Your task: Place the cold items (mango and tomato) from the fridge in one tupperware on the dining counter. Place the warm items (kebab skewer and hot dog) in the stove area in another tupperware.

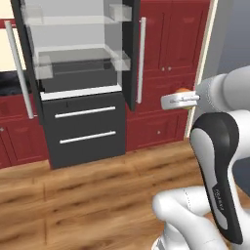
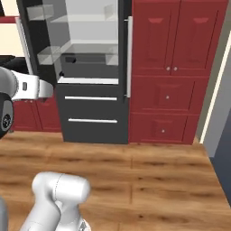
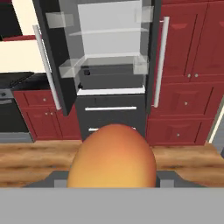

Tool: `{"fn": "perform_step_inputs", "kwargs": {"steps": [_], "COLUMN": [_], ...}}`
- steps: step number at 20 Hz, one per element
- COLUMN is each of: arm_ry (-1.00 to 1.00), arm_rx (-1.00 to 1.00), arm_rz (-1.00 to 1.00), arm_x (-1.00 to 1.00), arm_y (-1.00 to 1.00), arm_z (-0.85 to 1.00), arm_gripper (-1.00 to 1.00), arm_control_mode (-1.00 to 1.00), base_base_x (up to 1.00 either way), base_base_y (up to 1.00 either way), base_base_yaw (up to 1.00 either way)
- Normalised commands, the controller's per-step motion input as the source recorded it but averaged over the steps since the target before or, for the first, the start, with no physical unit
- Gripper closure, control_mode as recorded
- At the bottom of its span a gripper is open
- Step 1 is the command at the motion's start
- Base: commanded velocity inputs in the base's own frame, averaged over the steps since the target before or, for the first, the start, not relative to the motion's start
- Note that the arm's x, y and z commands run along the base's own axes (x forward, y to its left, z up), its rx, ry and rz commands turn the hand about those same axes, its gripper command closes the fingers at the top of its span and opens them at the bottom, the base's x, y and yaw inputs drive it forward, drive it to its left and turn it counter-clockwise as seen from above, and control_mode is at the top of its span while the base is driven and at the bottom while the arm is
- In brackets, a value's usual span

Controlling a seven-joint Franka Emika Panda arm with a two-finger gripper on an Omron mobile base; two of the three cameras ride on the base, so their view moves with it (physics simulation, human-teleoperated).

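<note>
An orange-yellow mango (image 3: pixel 113 159) sits at the bottom middle of the hand view, with my gripper (image 3: pixel 112 177) shut on it. In the left base view a sliver of the mango (image 1: pixel 183 90) peeks above the white hand, where the gripper (image 1: pixel 179 99) hangs in the air right of the fridge's right door. The hand faces the open fridge (image 3: pixel 111 65) from some way back. The tomato, tupperware, kebab skewer, hot dog and dining counter are out of view.
The fridge (image 1: pixel 78 63) stands with both doors swung out, over two dark drawers (image 1: pixel 85 124). Red cabinets (image 2: pixel 176 67) flank it. A stove (image 3: pixel 11 116) shows far left. A pale wall edge (image 1: pixel 202 63) rises at the right. Wooden floor (image 2: pixel 149 180) lies in front.
</note>
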Motion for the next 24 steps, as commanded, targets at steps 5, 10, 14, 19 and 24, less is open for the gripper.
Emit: {"fn": "perform_step_inputs", "kwargs": {"steps": [5,10,14,19,24], "arm_ry": [0.00,0.00,0.00,0.00,0.00], "arm_rx": [0.00,0.00,0.00,0.00,0.00], "arm_rz": [0.00,0.00,0.00,0.00,0.00], "arm_x": [0.00,0.00,0.00,0.00,0.00], "arm_y": [0.00,0.00,0.00,0.00,0.00], "arm_z": [0.00,0.00,0.00,0.00,0.00], "arm_gripper": [1.00,1.00,1.00,1.00,1.00], "arm_control_mode": [1.00,1.00,1.00,1.00,1.00], "base_base_x": [-1.00,-1.00,-1.00,-1.00,-1.00], "base_base_y": [-0.47,-0.10,0.33,0.61,0.77], "base_base_yaw": [0.00,0.01,0.05,0.04,0.01]}}
